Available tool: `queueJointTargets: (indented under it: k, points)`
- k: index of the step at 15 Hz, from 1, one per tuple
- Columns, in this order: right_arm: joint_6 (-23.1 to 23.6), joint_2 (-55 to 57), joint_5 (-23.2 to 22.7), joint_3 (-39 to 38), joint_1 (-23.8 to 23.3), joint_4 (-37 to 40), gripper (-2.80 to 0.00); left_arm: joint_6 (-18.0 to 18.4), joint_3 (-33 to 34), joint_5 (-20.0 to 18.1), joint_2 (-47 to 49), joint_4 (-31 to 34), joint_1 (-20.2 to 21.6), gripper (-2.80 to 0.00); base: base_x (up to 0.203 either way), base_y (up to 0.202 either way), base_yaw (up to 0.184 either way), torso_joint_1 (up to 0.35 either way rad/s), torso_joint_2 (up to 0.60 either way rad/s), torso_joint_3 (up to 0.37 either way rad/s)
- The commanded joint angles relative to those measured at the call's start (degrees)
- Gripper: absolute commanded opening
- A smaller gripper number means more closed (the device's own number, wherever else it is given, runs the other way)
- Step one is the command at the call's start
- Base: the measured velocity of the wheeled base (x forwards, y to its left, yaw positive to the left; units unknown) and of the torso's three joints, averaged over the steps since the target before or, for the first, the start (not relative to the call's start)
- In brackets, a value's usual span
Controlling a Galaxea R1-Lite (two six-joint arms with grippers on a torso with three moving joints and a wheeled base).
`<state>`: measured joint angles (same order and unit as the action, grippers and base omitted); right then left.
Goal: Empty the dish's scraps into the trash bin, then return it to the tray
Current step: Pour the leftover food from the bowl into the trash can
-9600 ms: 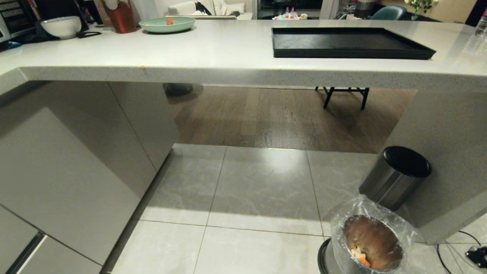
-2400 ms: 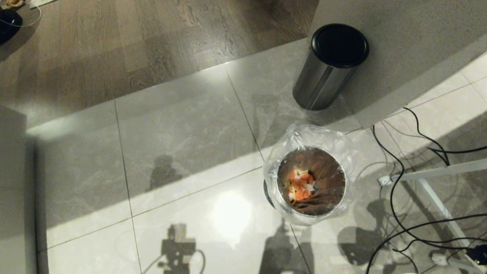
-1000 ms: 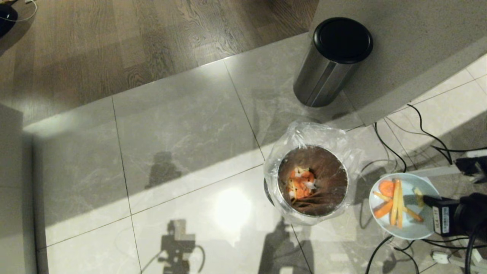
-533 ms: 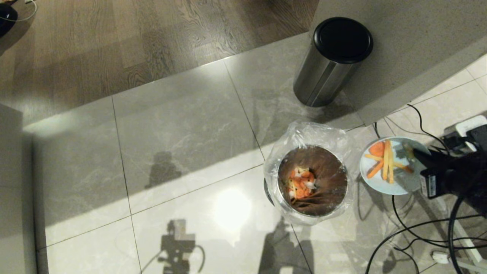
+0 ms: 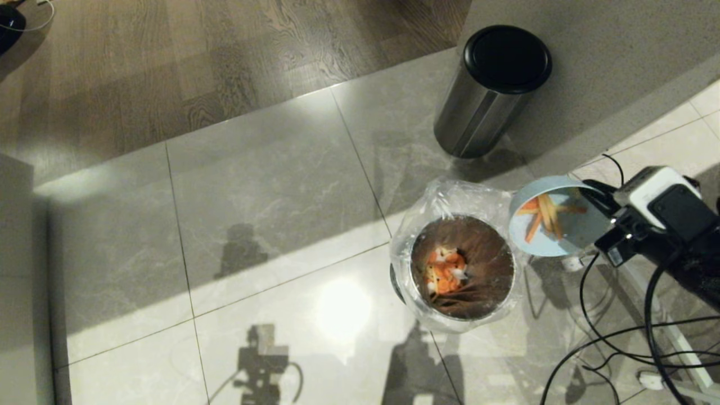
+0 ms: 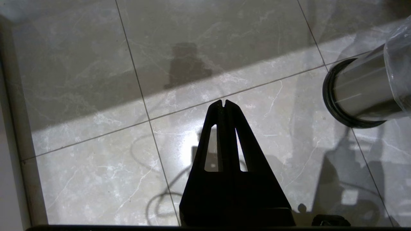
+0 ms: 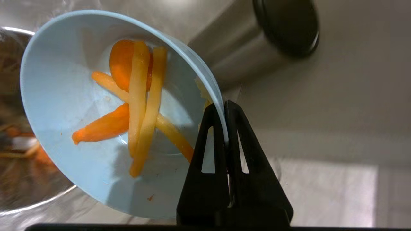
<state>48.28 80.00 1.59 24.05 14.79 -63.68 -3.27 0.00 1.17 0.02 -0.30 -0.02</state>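
The pale sky-blue dish [image 5: 554, 222] hangs tilted just right of the trash bin [image 5: 461, 270], its mouth turned toward the bin. My right gripper [image 5: 597, 198] is shut on the dish's rim [image 7: 221, 106]. Scraps [image 7: 138, 102] of orange carrot and pale yellow sticks still lie inside the dish [image 7: 80, 128]. The trash bin has a clear bag around its rim and holds orange and pale bits [image 5: 444, 270]. My left gripper [image 6: 223, 103] is shut and empty, hanging over the floor tiles left of the trash bin [image 6: 359, 89]. The tray is out of view.
A shiny steel cylinder with a black lid [image 5: 489, 90] stands behind the trash bin, against a grey counter base [image 5: 590, 84]. Black cables [image 5: 607, 343] and a white power strip lie on the tiles at the right. Open tile floor [image 5: 253, 225] spreads to the left.
My right arm has carried the dish up and left from beside the bin to its right rim. The wrist has rolled, tipping the dish toward the bin. The scraps stay inside.
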Motion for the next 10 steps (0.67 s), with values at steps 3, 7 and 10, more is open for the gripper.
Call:
queueJointTargets:
  k: [3, 7, 10]
  points:
    - [8.74, 2.57, -4.41, 2.34, 0.80, -6.00, -2.80, 0.01, 0.00, 0.06, 0.06, -0.05, 0.02, -2.80, 0.000, 0.000, 0.000, 0.000, 0.00, 0.000]
    - [16.75, 2.56, -12.26, 3.95, 0.78, -9.00, -2.80, 0.00, 0.00, 0.06, 0.06, -0.05, -0.06, -2.80, 0.000, 0.000, 0.000, 0.000, 0.00, 0.000]
    - [22.99, 2.38, -20.69, 5.77, 0.77, -9.95, -2.80, -0.01, 0.00, 0.06, 0.06, -0.05, -0.02, -2.80, 0.000, 0.000, 0.000, 0.000, 0.00, 0.000]
